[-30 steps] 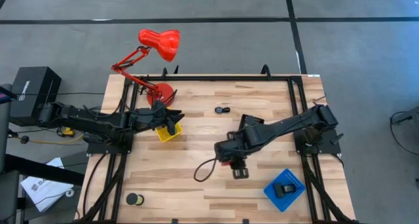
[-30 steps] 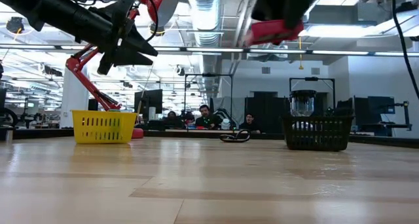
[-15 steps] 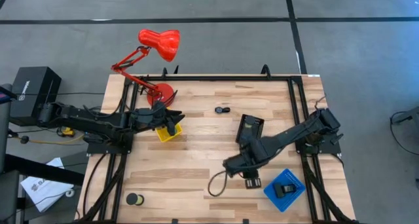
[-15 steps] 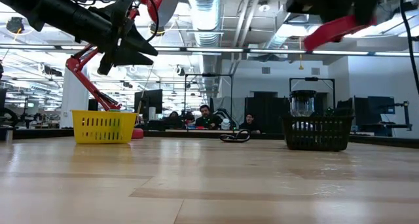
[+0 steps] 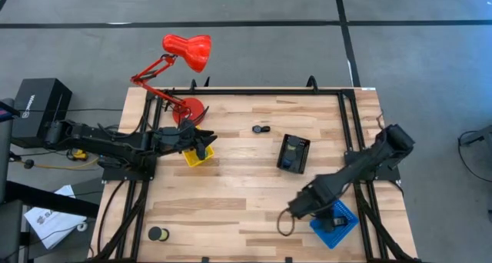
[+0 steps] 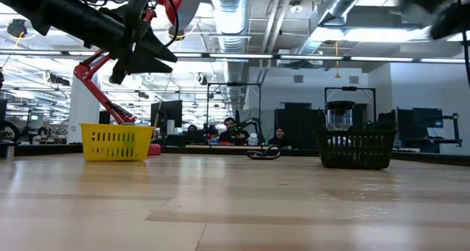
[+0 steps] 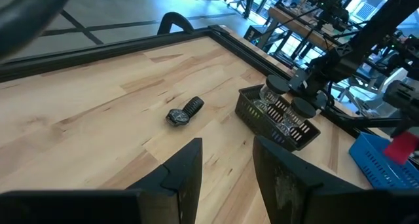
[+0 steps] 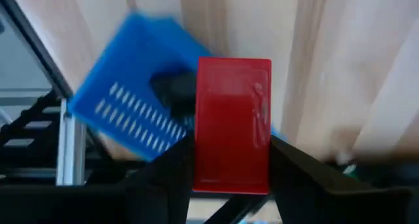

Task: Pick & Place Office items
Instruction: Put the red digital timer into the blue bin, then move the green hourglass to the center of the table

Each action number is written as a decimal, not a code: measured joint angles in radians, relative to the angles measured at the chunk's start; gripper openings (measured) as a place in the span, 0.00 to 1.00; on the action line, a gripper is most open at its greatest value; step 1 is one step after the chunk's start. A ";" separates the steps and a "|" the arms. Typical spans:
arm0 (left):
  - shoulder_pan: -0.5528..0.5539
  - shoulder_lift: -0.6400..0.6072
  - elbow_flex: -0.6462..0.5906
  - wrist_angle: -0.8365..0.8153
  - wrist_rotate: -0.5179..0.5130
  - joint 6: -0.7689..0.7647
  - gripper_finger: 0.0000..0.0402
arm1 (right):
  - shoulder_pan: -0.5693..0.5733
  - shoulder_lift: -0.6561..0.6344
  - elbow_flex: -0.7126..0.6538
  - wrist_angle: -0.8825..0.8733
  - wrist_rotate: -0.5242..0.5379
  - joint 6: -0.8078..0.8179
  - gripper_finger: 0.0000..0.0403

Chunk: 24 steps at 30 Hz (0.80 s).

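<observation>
One red block [image 8: 233,122] held in the right tool [image 8: 232,178], carried above the blue tray [image 8: 127,116].

Flat, stiff and probably light, the block looks smooth-faced — likely slippery, so the flat sides where the two fingers pinch it now seem the best hold. The right wrist view shows that grip best; from overhead the right tool [image 5: 301,208] hides the block, held over the blue tray [image 5: 347,211] near the table [image 5: 231,194] edge. The left tool [image 7: 226,168] hangs part-open and empty over the yellow basket [image 5: 197,155] — its view shows the small watch-like piece [image 7: 184,111] and the black basket [image 7: 278,117].
</observation>
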 joint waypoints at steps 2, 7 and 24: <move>0.000 0.000 0.000 0.000 0.000 0.000 0.33 | 0.042 -0.033 -0.046 0.000 -0.009 0.075 0.38; 0.000 0.000 0.000 0.000 -0.001 0.000 0.33 | 0.144 -0.106 -0.135 0.176 -0.012 0.147 0.38; 0.000 0.000 0.000 0.015 -0.002 0.000 0.33 | 0.206 -0.034 -0.240 0.435 -0.060 0.105 0.30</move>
